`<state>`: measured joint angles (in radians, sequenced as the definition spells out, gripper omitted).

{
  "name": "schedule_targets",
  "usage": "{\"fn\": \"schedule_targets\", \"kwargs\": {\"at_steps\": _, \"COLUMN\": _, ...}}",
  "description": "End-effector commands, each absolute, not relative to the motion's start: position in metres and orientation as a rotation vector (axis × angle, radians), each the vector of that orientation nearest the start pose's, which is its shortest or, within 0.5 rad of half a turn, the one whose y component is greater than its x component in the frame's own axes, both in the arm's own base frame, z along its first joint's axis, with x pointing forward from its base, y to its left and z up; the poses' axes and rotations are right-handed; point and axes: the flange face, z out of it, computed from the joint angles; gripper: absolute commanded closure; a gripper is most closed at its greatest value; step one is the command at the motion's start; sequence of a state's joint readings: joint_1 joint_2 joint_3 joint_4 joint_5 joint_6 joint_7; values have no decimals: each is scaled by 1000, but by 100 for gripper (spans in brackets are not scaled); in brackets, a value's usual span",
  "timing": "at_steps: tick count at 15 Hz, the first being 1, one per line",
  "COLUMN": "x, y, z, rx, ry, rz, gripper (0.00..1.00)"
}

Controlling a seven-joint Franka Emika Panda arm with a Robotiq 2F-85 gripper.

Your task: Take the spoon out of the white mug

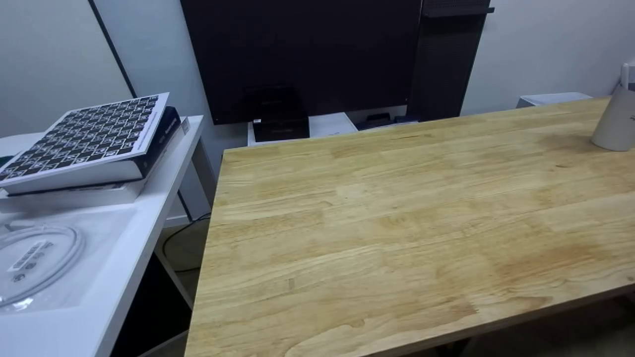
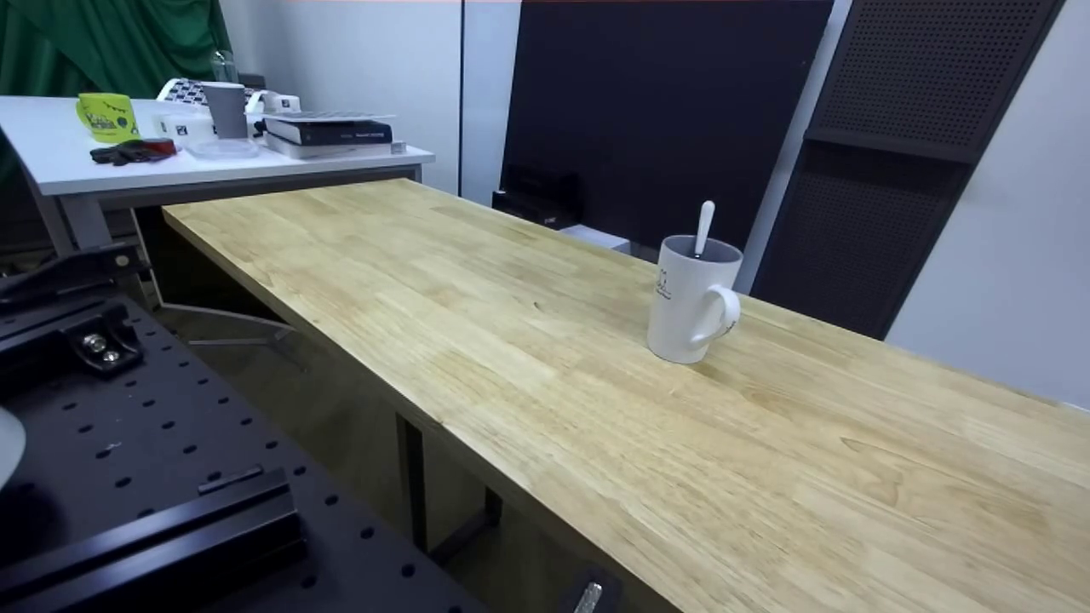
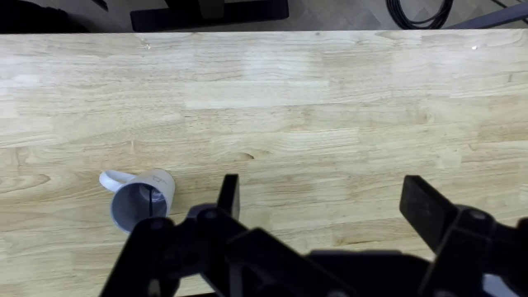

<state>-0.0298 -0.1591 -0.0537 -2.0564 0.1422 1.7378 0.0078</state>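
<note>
The white mug (image 2: 681, 311) stands upright on the wooden table, its handle attached at the side. It is cut by the right edge in an exterior view (image 1: 612, 124) and lies at lower left in the wrist view (image 3: 163, 181). The spoon (image 2: 704, 228) stands in the mug, its pale handle end rising above the rim; its bowl is hidden inside. Its handle also shows in an exterior view (image 1: 624, 76) and as a thin dark line inside the mug in the wrist view (image 3: 150, 202). My gripper (image 3: 322, 179) is open and empty above the table, right of the mug.
The wooden table (image 2: 511, 358) runs through all views. A white side table (image 2: 255, 168) holds books (image 2: 332, 132), a grey cup (image 2: 226, 111) and a yellow-green package (image 2: 108, 117). A black perforated plate (image 2: 213, 409) lies beside the table. A dark screen (image 1: 307, 59) stands behind.
</note>
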Motion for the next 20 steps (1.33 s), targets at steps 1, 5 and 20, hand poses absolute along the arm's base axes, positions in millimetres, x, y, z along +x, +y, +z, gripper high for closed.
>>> {"fn": "schedule_targets", "kwargs": {"at_steps": 1, "x": 528, "y": -59, "z": 473, "rx": -2984, "ry": 215, "rz": 319, "gripper": 0}}
{"fn": "schedule_targets", "kwargs": {"at_steps": 5, "x": 551, "y": -86, "z": 443, "rx": -3021, "ry": 249, "rz": 372, "gripper": 0}}
{"fn": "schedule_targets", "kwargs": {"at_steps": 20, "x": 579, "y": -103, "z": 398, "rx": -3118, "ry": 141, "rz": 172, "gripper": 0}}
